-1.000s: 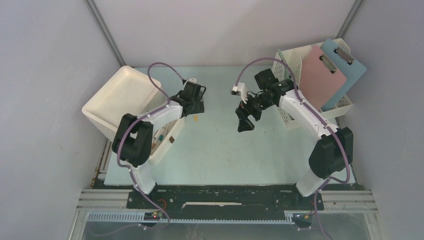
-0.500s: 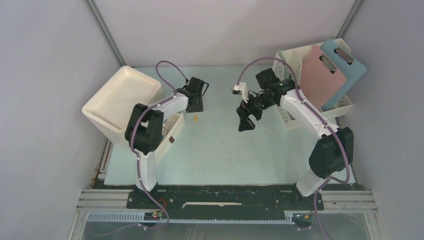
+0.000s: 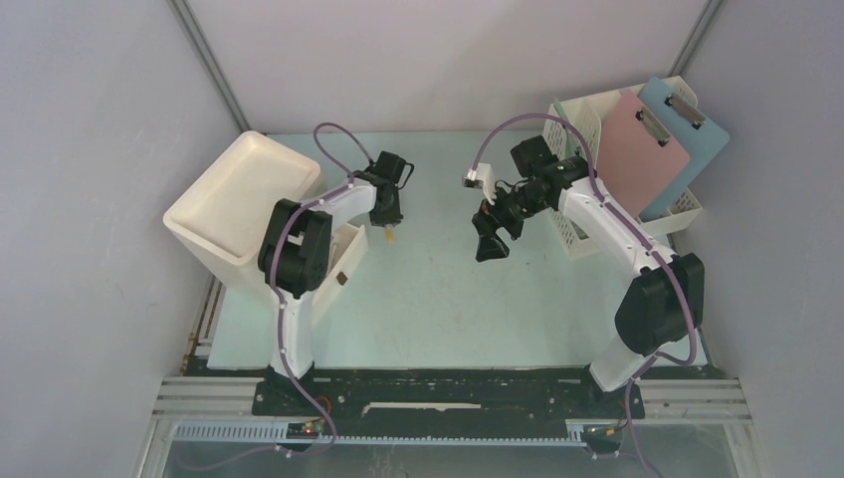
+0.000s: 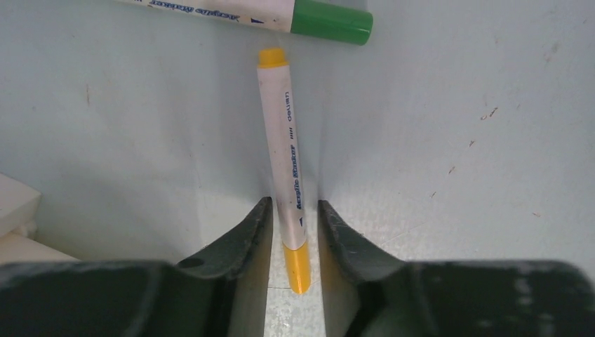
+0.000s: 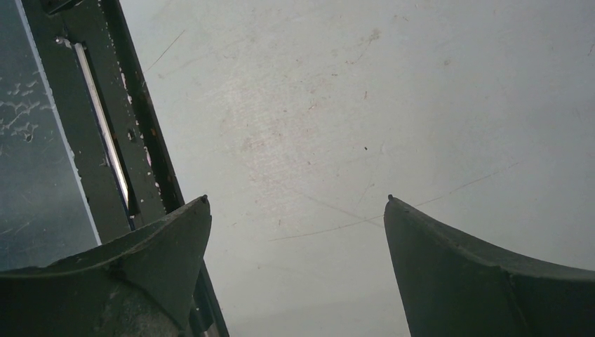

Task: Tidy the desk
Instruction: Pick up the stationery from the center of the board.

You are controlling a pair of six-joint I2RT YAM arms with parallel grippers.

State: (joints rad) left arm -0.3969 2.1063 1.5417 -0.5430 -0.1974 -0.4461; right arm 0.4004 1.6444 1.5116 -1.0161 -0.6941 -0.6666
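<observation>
The desk (image 3: 448, 299) is a pale mint-green tabletop. A white marker with yellow ends (image 4: 284, 161) lies flat on it, its tip showing in the top view (image 3: 390, 236). My left gripper (image 4: 293, 203) is low over the desk near the far left (image 3: 388, 211). Its jaws straddle the marker's near end with a small gap on each side, narrowly open. A green-capped marker (image 4: 330, 20) lies crosswise just beyond. My right gripper (image 3: 490, 244) hangs above the desk's middle, wide open and empty (image 5: 296, 199).
A white box-shaped bin (image 3: 239, 204) stands at the left edge beside the left arm. A white perforated file rack (image 3: 577, 119) at the back right holds a pink clipboard (image 3: 637, 149) and a blue clipboard (image 3: 697, 129). A black rail (image 3: 448, 383) runs along the front.
The left arm's elbow swung away from the bin toward the far side, and its gripper turned and settled over the yellow marker. The right arm has barely moved.
</observation>
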